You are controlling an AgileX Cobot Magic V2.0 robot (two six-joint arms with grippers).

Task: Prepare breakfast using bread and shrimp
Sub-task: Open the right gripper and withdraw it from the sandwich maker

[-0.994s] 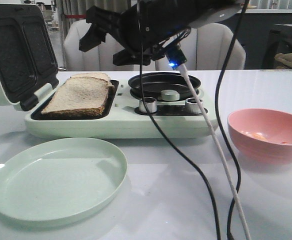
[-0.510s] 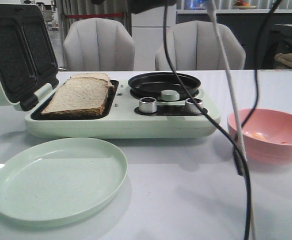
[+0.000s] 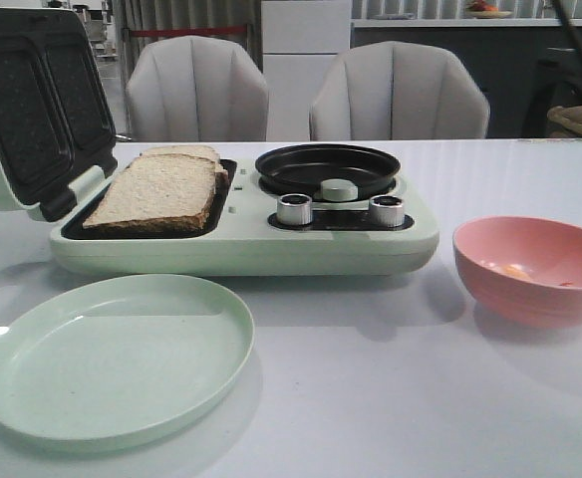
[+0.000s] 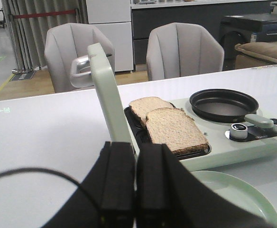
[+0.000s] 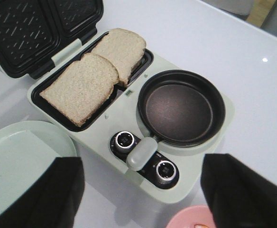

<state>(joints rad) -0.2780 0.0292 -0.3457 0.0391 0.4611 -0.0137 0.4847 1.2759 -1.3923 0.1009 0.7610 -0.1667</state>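
Tabletop point(image 3: 391, 398): partly cut off. Bread point(image 5: 84, 85): two overlapping slices in open sandwich maker point(image 5: 186, 187), ahead of both jaws. Shrimp point(image 3: 513, 269): indistinct in pink bowl point(image 3: 535, 299). Left gripper point(image 4: 134, 180) jaws clenched on the sandwich maker's lid. Right gripper point(image 5: 138, 190) jaws released wide, empty.

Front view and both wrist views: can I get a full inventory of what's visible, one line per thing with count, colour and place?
bread: two slices, pale with brown crusts, overlapping in the open sandwich tray on the maker's left.
breakfast maker: one, pale green, mid-table, lid raised.
frying pan: one, black, nothing in it, on the maker's right half.
knobs: two, silver, in front of the pan.
plate: one, pale green, front left.
bowl: one, pink, right of the maker.
shrimp: a few orange-pink bits inside the bowl.
chairs: two, grey, behind the table.
left gripper: black, jaws closed on the maker's lid.
right gripper: black, jaws wide apart above the maker.
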